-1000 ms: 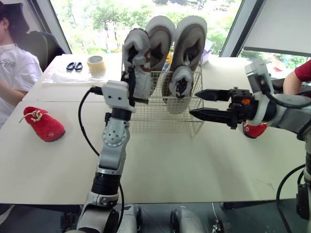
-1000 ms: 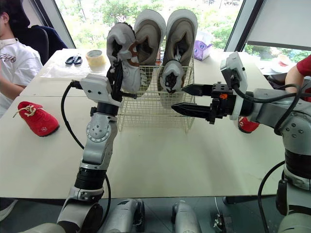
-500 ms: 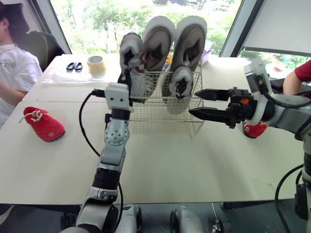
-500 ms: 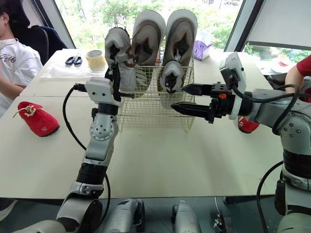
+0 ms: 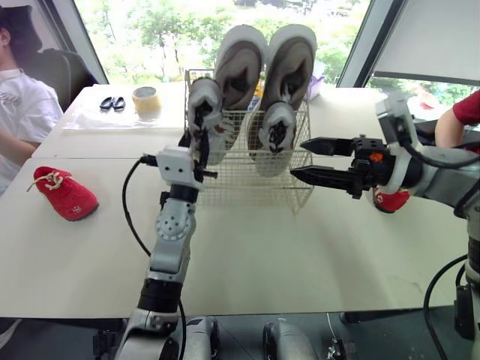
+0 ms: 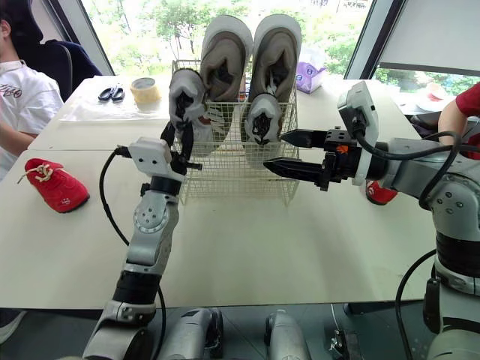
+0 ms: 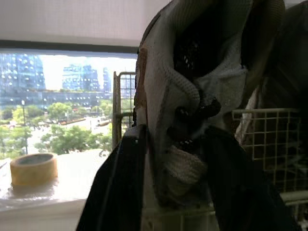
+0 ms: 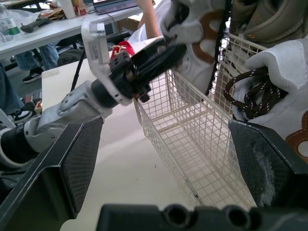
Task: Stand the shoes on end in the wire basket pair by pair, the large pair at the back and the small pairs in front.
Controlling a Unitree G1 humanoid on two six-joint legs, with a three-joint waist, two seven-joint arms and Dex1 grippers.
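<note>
**A:** What is the room like?

**B:** A long cream worktop (image 5: 300,247) runs under big windows (image 5: 150,30) that look onto trees. A person in a white shirt (image 5: 19,112) sits beyond its far left corner. A red sleeve (image 5: 469,109) shows past the right edge.

**A:** And the basket?

**B:** The wire basket (image 5: 255,184) stands mid-worktop, toward the far edge. The large grey pair (image 5: 289,64) stands on end along its back wall, side by side, openings facing the near edge. A standing small shoe (image 5: 276,135) is upright in the front right of the basket, just before the right-hand large one.

**A:** Anything loose?

**B:** A red shoe (image 5: 66,193) lies near the left edge. A second red shoe (image 5: 391,201) sits near the right edge, partly hidden behind the right arm. A tape roll (image 5: 146,101) and scissors (image 5: 112,103) lie by the far left corner.

**A:** The left arm?

**B:** It rises from the near edge with the forearm almost upright. The left gripper (image 5: 199,139) is opening to let go of the held small shoe (image 5: 204,101), and in the wrist view its fingers (image 7: 120,183) are on either side of the shoe. The shoe is upright at the basket's front left corner. I cannot tell whether its lower end rests on anything.

**A:** The right?

**B:** It reaches in level from the right edge. The right gripper (image 5: 298,158) has its fingers spread wide and holds nothing. Its tips are by the basket's right side, near the standing small shoe, but I cannot tell whether they touch the wire.
</note>
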